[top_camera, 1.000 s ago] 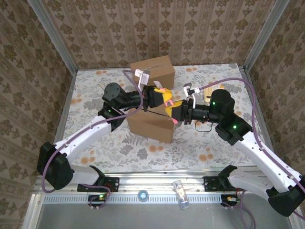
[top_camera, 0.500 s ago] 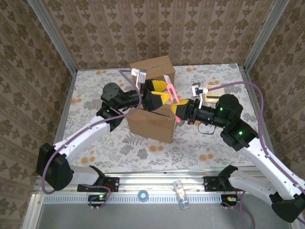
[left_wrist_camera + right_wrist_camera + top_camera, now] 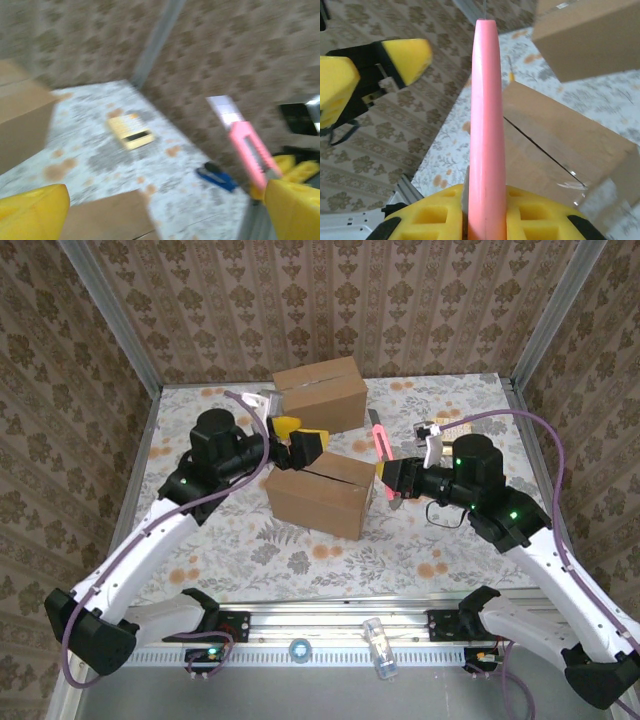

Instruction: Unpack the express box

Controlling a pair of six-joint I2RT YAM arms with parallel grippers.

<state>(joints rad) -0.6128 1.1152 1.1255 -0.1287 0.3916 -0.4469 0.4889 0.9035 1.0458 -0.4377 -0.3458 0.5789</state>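
Between the two arms, near the middle of the table (image 3: 200, 540), sits the express box (image 3: 318, 495), its flaps shut and a dark seam (image 3: 322, 472) running across its top. A second box (image 3: 320, 392) stands behind it toward the back wall.

The right pincer (image 3: 386, 480) is clamped narrowly on the lower end of a pink utility knife (image 3: 381, 445), which stands upright just beside the box's right edge. The left pincer (image 3: 303, 435) hangs above the box's back left corner with its jaws spread wide, gripping nothing and apparently not touching the cardboard.

The main risk is that nothing braces the box. If the blade is pressed into the seam, the box may slide or turn and the cut may wander. The knife is held only at one end, so it could also pivot in the pads under load. A deep stroke could slice the contents. The open yellow fingers (image 3: 288, 426) are near the line of the seam, so a long pass toward them risks a collision.
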